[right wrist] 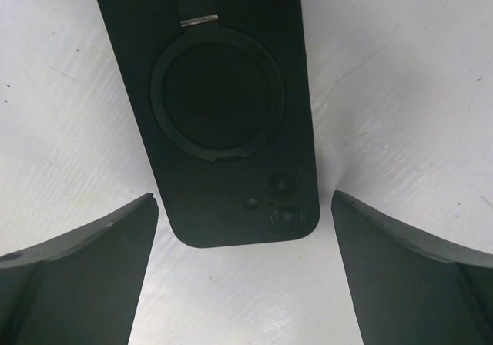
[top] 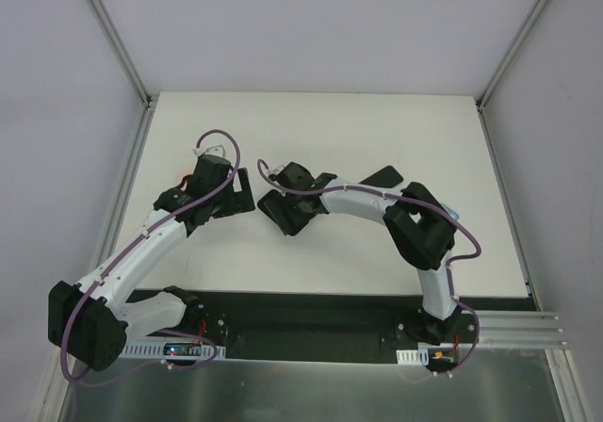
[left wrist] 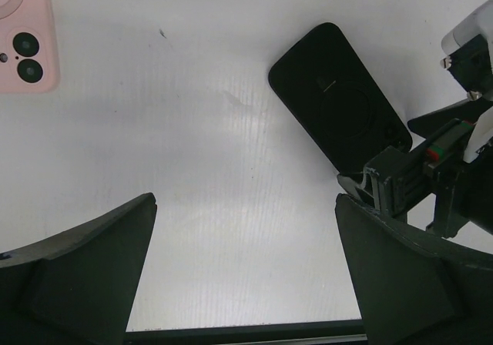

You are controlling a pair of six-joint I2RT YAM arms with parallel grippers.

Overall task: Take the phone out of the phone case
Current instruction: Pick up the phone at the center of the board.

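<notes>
A black phone case (right wrist: pixel 231 106) lies flat on the white table, back up, with a round ring stand on it. Two camera lenses (right wrist: pixel 285 202) show at its near corner, so the phone appears to sit inside. My right gripper (right wrist: pixel 245 199) hovers open over that lens end, one finger on each side, touching nothing. The left wrist view shows the same case (left wrist: pixel 339 106) ahead and to the right of my open, empty left gripper (left wrist: pixel 245 199). From above, the grippers (top: pixel 240 196) (top: pixel 278 210) are apart and the right one partly hides the case.
A pink phone-shaped thing (left wrist: pixel 27 33) with two lenses lies back up at the far left of the left wrist view. A flat black piece (top: pixel 382 175) lies behind the right arm. Grey walls enclose the table (top: pixel 311 130) on three sides.
</notes>
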